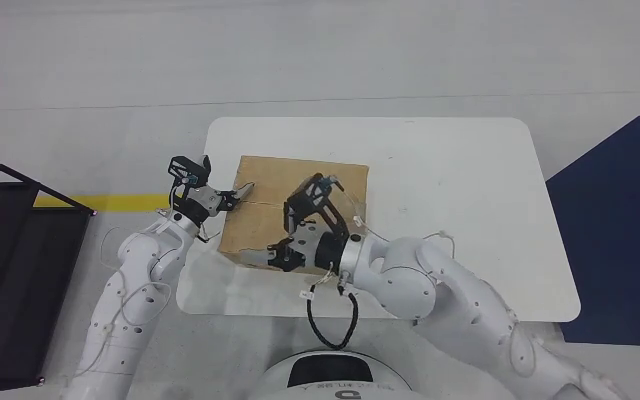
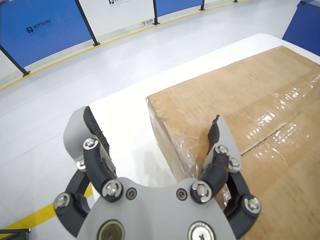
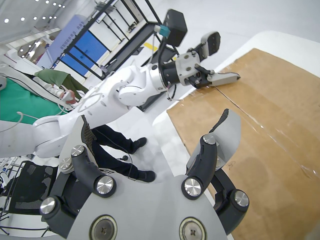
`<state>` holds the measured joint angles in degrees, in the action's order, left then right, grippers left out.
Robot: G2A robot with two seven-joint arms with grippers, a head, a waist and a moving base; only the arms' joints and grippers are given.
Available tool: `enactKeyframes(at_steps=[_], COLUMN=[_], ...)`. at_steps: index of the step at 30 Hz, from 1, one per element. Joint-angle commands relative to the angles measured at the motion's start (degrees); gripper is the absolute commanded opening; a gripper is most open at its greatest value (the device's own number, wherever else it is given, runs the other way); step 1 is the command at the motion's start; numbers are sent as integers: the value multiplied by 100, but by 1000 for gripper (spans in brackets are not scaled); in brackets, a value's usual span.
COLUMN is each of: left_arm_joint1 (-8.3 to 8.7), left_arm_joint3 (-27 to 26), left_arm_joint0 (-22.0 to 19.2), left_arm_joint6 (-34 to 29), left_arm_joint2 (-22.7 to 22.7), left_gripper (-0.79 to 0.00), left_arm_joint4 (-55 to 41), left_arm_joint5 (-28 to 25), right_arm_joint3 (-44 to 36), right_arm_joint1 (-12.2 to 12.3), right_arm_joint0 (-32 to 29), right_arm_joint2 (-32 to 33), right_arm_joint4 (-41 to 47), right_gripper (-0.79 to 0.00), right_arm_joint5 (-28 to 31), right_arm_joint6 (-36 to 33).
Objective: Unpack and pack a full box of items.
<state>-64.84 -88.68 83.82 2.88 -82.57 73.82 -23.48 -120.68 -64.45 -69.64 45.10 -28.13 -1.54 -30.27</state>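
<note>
Taped cardboard box (image 1: 270, 175): we are hovering left gripper (image 2: 152, 126) and right gripper (image 3: 155, 118) wide open, empty, risking skids on glossy tape (image 2: 270, 118).

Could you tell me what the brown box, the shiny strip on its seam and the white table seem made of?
The brown rectangular box looks like matte cardboard: dull fibrous faces, folded flaps. The glossy strip over its seam appears to be clear plastic tape, wrinkled and glinting. The white rounded table seems smooth plastic or laminate; I cannot tell which.
</note>
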Motion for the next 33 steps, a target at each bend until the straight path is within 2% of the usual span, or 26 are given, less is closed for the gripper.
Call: enactKeyframes(at_steps=[1, 4, 8, 19, 25, 28, 33], left_arm_joint1=[0, 0, 0, 0, 0, 0, 0], left_arm_joint3=[0, 0, 0, 0, 0, 0, 0], left_arm_joint0=[0, 0, 0, 0, 0, 0, 0], left_arm_joint6=[0, 0, 0, 0, 0, 0, 0], left_arm_joint2=[0, 0, 0, 0, 0, 0, 0], left_gripper=[0, 0, 0, 0, 0, 0, 0], left_arm_joint4=[0, 0, 0, 0, 0, 0, 0], left_arm_joint5=[0, 0, 0, 0, 0, 0, 0], right_arm_joint3=[-161, -433, -539, -532, -220, -179, -179], right_arm_joint1=[65, 202, 393, 393, 496, 560, 560], right_arm_joint0=[-222, -779, -1626, -1641, -2401, -2864, -2864], right_arm_joint2=[245, 881, 2014, 2013, 2715, 3166, 3166], right_arm_joint4=[-127, -164, 276, 297, 376, 20, 20], right_gripper=[0, 0, 0, 0, 0, 0, 0], right_arm_joint5=[108, 304, 925, 937, 1505, 1357, 1357], right_arm_joint6=[60, 316, 456, 467, 682, 669, 669])
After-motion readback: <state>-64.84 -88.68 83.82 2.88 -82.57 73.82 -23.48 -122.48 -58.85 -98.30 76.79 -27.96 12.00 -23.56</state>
